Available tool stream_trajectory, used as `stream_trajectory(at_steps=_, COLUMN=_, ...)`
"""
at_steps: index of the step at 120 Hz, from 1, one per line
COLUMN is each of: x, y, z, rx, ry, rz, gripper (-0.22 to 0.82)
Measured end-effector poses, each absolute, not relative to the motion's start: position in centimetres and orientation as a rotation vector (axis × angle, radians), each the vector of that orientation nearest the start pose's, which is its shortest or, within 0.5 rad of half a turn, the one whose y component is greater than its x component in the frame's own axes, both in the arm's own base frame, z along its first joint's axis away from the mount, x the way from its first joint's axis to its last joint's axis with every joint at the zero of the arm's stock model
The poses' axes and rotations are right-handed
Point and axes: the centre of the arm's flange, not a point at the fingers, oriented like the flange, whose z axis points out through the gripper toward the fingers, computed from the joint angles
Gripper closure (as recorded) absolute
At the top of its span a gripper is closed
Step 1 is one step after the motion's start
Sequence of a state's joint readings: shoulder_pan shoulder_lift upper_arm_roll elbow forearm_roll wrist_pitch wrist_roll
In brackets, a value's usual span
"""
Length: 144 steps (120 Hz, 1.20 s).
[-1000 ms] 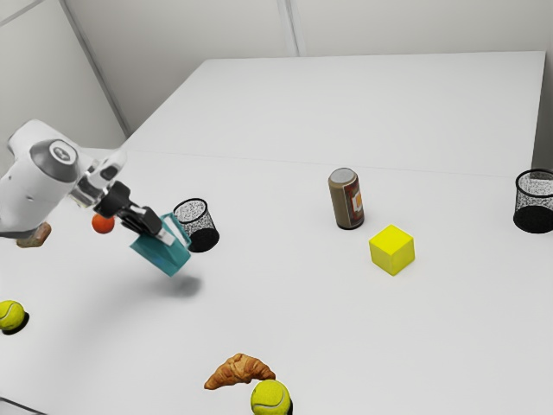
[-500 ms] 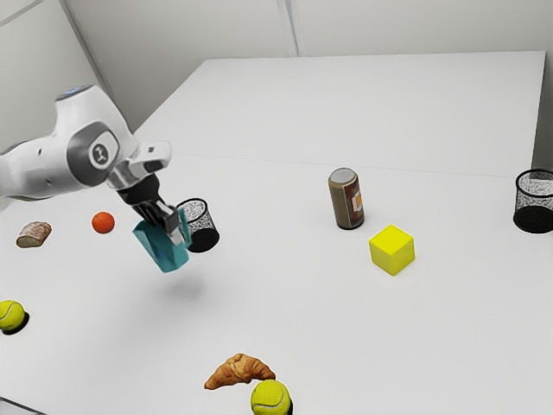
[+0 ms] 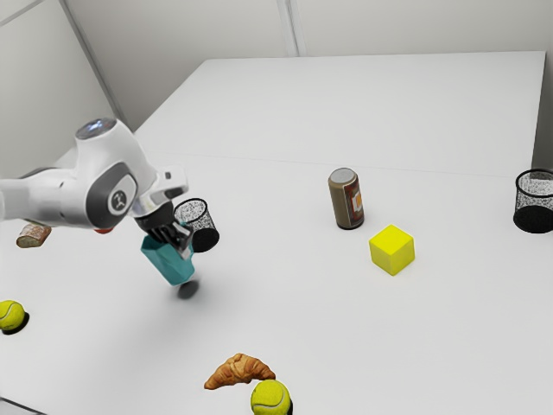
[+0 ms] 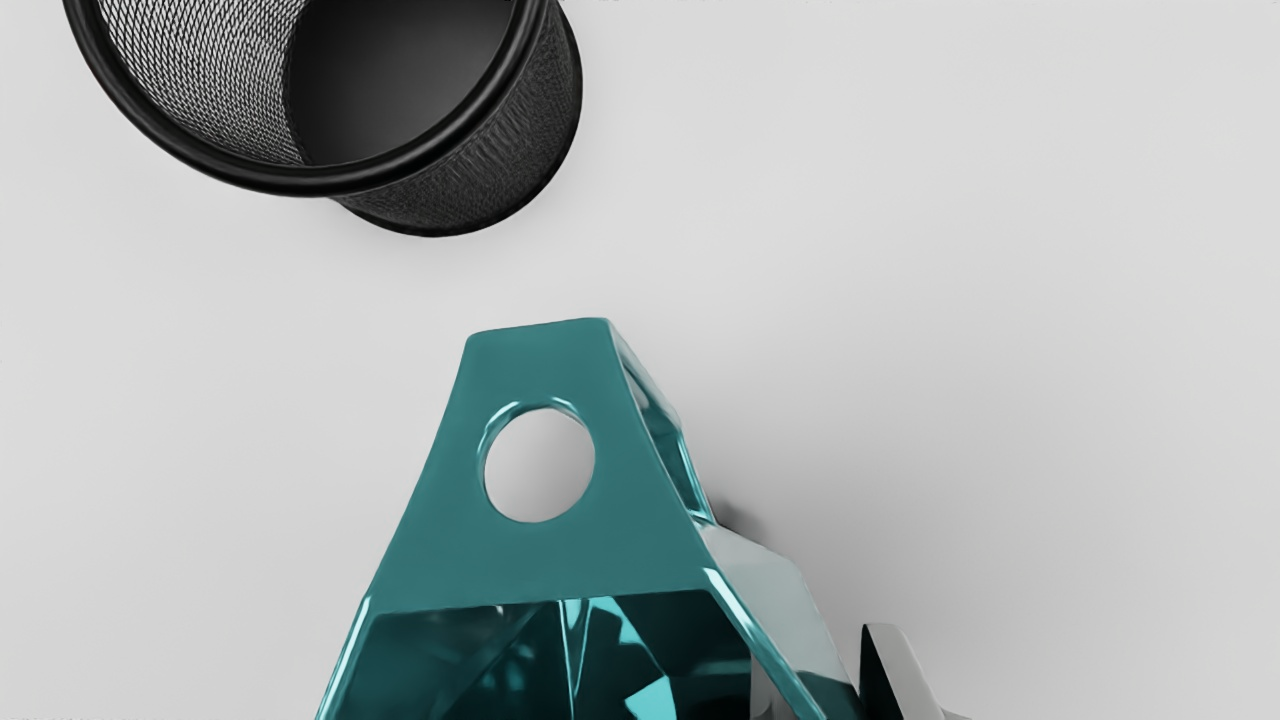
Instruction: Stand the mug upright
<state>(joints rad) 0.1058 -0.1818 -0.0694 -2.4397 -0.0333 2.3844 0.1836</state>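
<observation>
My gripper (image 3: 183, 242) is beside the teal mug (image 3: 169, 263) and holds it just off the table, with a shadow close below. The mug hangs tilted, its base toward the exterior view's lower right. In the wrist view the angular mug (image 4: 540, 560) shows its open mouth and the handle with a round hole. My gripper (image 4: 825, 695) has one finger outside the mug's wall and the other inside the mouth, pinching the wall between them.
A black mesh cup (image 3: 204, 233) (image 4: 450, 190) stands close behind the mug. Farther off are a can (image 3: 346, 201), a yellow cube (image 3: 392, 250), a second mesh cup (image 3: 534, 206), a croissant (image 3: 238, 371), tennis balls (image 3: 270, 399) and bread (image 3: 33, 235).
My hand has swung round with the mug, bringing it from lying steeply sideways to a more upright tilt. Over the last half second both have come lower and slightly toward the exterior view's right.
</observation>
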Motion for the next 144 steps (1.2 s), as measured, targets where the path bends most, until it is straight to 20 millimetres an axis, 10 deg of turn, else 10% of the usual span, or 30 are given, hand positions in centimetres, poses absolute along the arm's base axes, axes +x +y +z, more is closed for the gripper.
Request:
stream_trajectory(at_steps=108, x=47.4, y=0.6, z=33.6, rx=-3.083, ry=-0.024, rz=-0.219, gripper=0.75)
stream_trajectory(at_steps=144, x=47.6, y=-0.2, z=34.9, rx=-3.082, ry=-0.031, rz=-0.267, gripper=0.43)
